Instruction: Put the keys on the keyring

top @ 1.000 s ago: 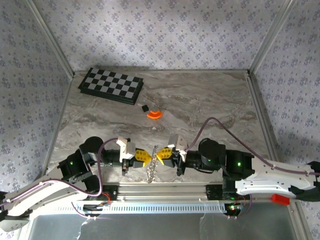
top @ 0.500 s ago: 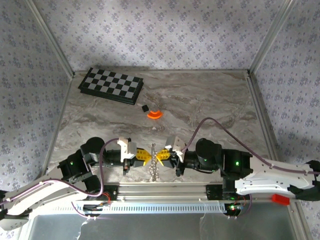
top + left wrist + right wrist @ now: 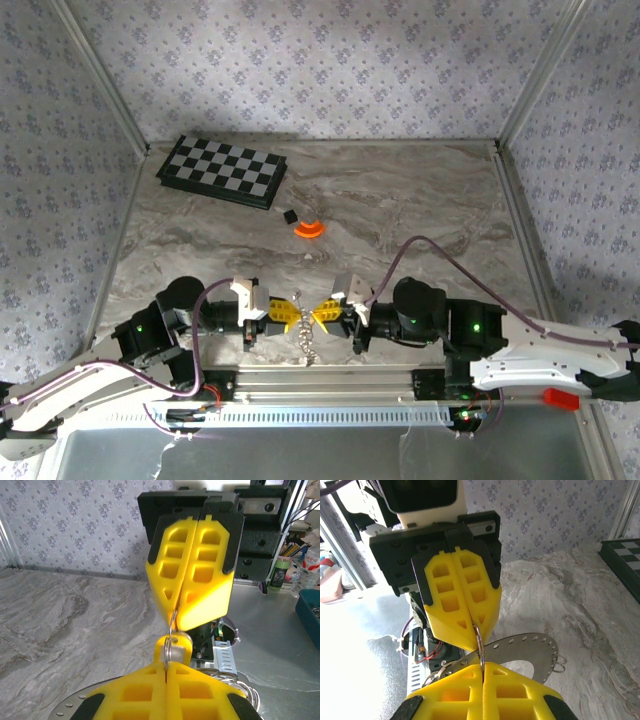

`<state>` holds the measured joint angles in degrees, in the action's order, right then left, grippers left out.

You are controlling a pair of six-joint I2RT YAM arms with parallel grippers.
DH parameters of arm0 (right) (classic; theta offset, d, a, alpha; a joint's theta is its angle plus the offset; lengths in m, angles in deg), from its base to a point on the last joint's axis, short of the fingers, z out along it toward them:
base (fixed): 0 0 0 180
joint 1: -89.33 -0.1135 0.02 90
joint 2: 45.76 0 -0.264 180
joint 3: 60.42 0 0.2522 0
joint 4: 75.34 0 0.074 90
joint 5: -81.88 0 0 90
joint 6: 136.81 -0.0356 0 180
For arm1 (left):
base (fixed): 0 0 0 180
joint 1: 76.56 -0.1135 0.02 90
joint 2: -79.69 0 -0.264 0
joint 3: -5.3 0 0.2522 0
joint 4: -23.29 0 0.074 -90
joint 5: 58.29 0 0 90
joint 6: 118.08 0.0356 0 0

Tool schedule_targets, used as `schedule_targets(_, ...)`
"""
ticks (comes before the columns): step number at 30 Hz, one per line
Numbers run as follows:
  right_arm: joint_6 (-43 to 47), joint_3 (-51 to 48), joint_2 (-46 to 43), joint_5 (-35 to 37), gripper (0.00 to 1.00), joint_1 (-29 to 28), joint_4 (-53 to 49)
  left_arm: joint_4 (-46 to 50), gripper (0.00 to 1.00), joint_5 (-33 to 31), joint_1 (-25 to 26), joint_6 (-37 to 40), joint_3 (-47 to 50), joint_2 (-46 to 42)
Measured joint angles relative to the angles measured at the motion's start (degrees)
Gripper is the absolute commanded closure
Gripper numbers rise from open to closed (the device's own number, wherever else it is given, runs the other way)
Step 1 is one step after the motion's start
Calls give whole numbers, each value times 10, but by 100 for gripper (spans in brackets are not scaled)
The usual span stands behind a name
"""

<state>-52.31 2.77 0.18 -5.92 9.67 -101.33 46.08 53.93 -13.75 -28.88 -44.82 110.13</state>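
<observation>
- Right at the near edge of the marble table [image 3: 420,200], the two arms meet nose to nose, fingertips nearly touching.
- Left gripper [image 3: 294,311]: its yellow jaws are pressed fully together, pinching a thin wire loop of the keyring [image 3: 306,339] at their tip; the left wrist view [image 3: 166,669] shows the wire coming up out of the seam.
- Right gripper [image 3: 317,311]: jaws likewise closed tight, clamped on the same wire loop from the opposite side, as its own camera [image 3: 482,669] shows.
- Between the two tips the silvery keyring hangs down towards the arm bases, above the table's near edge; a flat perforated silvery plate of it [image 3: 522,647] lies under the fingers on the far side.
- The key [image 3: 176,643], a tiny yellow piece, sits against the wire loop just past the left fingertips; whether it is threaded on, I cannot tell.
- Well apart, farther back on the table, stand a small orange disc [image 3: 309,229], a black cube [image 3: 290,215] just beside it, and a checkered board [image 3: 222,170] in the far left corner.
</observation>
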Motion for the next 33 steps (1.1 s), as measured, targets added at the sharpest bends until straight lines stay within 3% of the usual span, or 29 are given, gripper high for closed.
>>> schedule_targets(17, 4, 0, 2, 0, 100, -2, 0, 5, 100, -7, 8, 10, -2, 5)
schedule_targets(25, 17, -2, -33, 8, 100, -5, -43, 73, 100, -127, 107, 75, -52, 72)
schedule_targets(33, 41, -23, -71, 17, 100, -5, -97, 108, 100, -194, 126, 115, -71, 94)
